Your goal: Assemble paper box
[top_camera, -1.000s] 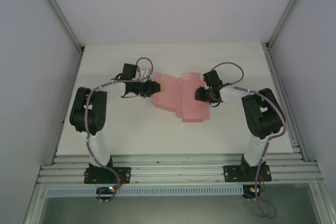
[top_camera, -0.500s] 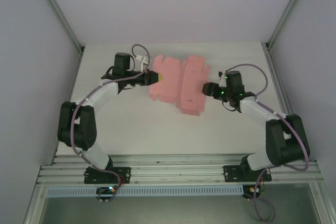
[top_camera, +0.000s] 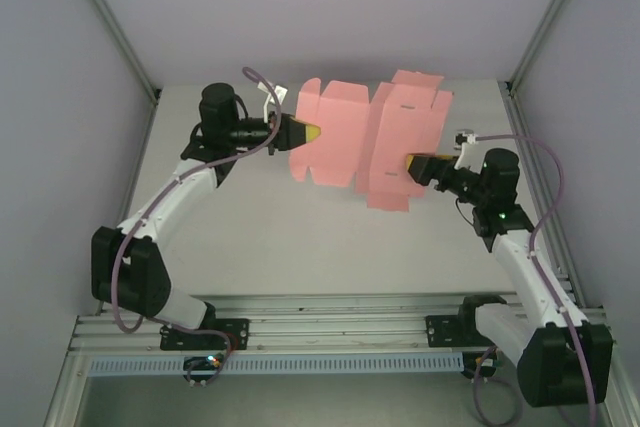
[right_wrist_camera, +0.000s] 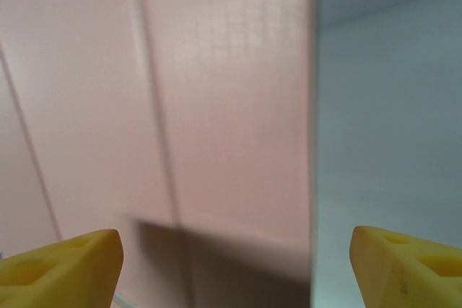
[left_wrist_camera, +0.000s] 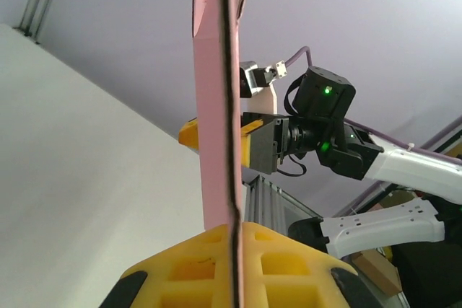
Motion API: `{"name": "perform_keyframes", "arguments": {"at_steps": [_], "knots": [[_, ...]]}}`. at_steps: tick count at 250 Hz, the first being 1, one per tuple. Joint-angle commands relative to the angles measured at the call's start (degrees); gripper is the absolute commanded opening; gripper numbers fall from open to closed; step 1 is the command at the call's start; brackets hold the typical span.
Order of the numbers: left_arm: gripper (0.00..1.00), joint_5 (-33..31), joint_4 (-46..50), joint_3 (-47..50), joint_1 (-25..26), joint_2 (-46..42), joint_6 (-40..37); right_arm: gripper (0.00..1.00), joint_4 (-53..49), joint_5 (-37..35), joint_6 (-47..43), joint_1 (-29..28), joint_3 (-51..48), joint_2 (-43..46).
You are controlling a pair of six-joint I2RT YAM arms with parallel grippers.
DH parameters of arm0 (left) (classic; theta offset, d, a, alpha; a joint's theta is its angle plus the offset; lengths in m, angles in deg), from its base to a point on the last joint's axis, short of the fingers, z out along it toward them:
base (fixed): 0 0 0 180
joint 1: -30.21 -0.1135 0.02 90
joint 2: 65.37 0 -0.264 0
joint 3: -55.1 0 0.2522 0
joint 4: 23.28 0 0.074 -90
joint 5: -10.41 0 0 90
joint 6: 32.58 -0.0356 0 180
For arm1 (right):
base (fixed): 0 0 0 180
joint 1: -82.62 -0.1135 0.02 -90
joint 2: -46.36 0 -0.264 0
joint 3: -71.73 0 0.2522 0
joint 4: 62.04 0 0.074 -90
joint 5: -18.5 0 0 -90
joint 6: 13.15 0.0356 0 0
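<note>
One pink sheet, the paper box [top_camera: 365, 137], hangs clenched in the left gripper [top_camera: 312, 134] (right gripper [top_camera: 415, 163] released).

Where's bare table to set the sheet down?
Widest free patch: near table, between left arm and right arm, ahead of the rail. Crowded: far middle, where the pink sheet spans between left gripper and right gripper.

White tabletop [top_camera: 260, 247] lay below left gripper [top_camera: 314, 134]; grey back wall [top_camera: 330, 7] stood beyond it; aluminium rail [top_camera: 340, 312] ran well behind it.
</note>
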Motion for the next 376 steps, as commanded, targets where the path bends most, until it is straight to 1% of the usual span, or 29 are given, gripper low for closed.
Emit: {"name": "perform_keyframes", "arguments": {"at_steps": [1, 8, 19, 45, 56, 87, 107, 128, 141, 155, 159, 163, 166, 175, 179, 181, 185, 202, 210, 226, 238, 262, 276, 304, 316, 329, 338, 353, 376], "knots": [[0.0, 0.18, 4.42, -2.42, 0.97, -3.17, -3.56, 0.72, 5.14, 7.56, 0.45, 0.85, -1.09, 2.05], [0.0, -0.48, 5.43, -2.52, 0.99, -3.71, -4.34, 0.65, 6.68, 8.73, 1.41, 0.9, -1.32, 2.39], [0.0, -2.09, 8.0, -2.65, 1.03, -4.36, -6.09, 0.52, 8.28, 9.97, 2.8, 0.92, -1.4, 2.77], [0.0, -6.36, 13.15, -2.71, 0.99, -6.09, -9.7, 0.27, 7.92, 12.07, 3.48, 0.94, -0.48, 3.48], [0.0, -7.52, 13.98, -2.71, 1.04, -6.57, -10.09, 0.2, 7.47, 12.13, 3.43, 0.94, -0.22, 3.9], [0.0, -9.8, 15.67, -2.32, 1.05, -7.62, -11.51, 0.14, 5.94, 11.66, 2.08, 0.94, 0.18, 4.88], [0.0, -11.52, 17.22, -2.35, 0.98, -7.98, -12.47, 0.0, 6.05, 11.38, 1.67, 0.94, 0.01, 5.25], [0.0, -12.11, 17.56, -1.67, 0.99, -8.58, -13.14, 0.0, 5.67, 11.43, 0.81, 0.94, 0.0, 5.24], [0.0, -12.84, 18.15, -1.28, 1.02, -8.94, -13.71, 0.0, 4.43, 9.86, 0.08, 0.94, 0.32, 5.27], [0.0, -15.64, 20.41, -1.03, 0.99, -9.57, -14.83, 0.0, 1.87, 8.21, -1.95, 0.94, 1.1, 5.52], [0.07, -16.95, 21.37, -0.89, 1.02, -9.87, -15.27, 0.0, 0.63, 7.53, -2.68, 0.87, 1.54, 5.6], [0.2, -18.58, 22.57, -0.83, 1.02, -10.11, -15.85, 0.0, -0.87, 6.57, -3.5, 0.78, 2.04, 5.69], [0.33, -20.03, 23.51, -0.7, 0.97, -10.29, -16.27, 0.0, -2.1, 5.72, -4.01, 0.64, 2.49, 5.7], [0.77, -25.33, 26.83, -0.3, 0.93, -10.95, -17.81, 0.0, -6.71, 3.66, -5.82, 0.46, 3.88, 5.54], [0.93, -28.22, 28.42, -0.01, 1.0, -11.28, -18.36, 0.0, -8.61, 3.18, -6.86, 0.27, 4.58, 5.33], [0.98, -29.62, 29.11, 0.12, 1.03, -11.45, -18.58, 0.0, -9.58, 3.01, -7.37, 0.18, 4.93, 5.23], [1.0, -32.75, 30.46, 0.48, 1.02, -11.83, -18.98, 0.0, -11.51, 2.76, -8.44, -0.04, 5.56, 4.95], [1.0, -45.48, 34.11, 3.27, 0.99, -13.49, -18.92, 0.0, -18.28, 1.68, -11.05, -1.12, 7.57, 3.01], [1.0, -50.42, 35.58, 4.61, 1.0, -14.1, -18.36, 0.0, -20.61, 2.14, -11.62, -1.66, 7.94, 1.74], [1.0, -57.29, 38.19, 6.92, 1.02, -15.22, -17.25, 0.0, -24.61, 0.97, -11.45, -3.35, 8.09, -0.98], [1.0, -60.46, 40.28, 7.97, 0.99, -15.73, -16.46, 0.0, -27.69, 0.23, -12.88, -4.48, 8.09, -3.23], [1.0, -62.69, 42.19, 9.96, 0.74, -17.02, -15.35, 0.0, -32.44, -9.76, -15.11, -7.53, 9.27, -7.19], [1.0, -62.83, 42.25, 10.84, 0.47, -17.59, -14.86, 0.0, -35.08, -16.3, -17.17, -9.31, 11.34, -9.54], [1.0, -61.96, 41.86, 11.81, 0.03, -17.8, -14.41, 0.0, -37.26, -26.68, -24.21, -12.71, 15.5, -14.47], [1.0, -61.9, 41.74, 11.8, -0.11, -17.59, -14.35, 0.0, -37.16, -31.27, -29.32, -14.6, 16.88, -16.21], [1.0, -61.74, 41.47, 11.71, -0.2, -16.98, -14.48, 0.0, -35.97, -39.05, -35.92, -17.94, 17.81, -17.98], [1.0, -61.17, 41.5, 11.17, -0.36, -16.38, -14.55, 0.0, -34.32, -43.9, -42.22, -20.34, 17.81, -19.17], [1.0, -59.49, 41.27, 10.11, -0.42, -15.05, -14.72, 0.0, -28.61, -53.11, -51.49, -23.96, 16.84, -21.21], [1.0, -56.82, 40.61, 8.32, -0.47, -12.55, -14.85, 0.0, -18.68, -62.97, -64.29, -27.73, 15.39, -24.69]]}}
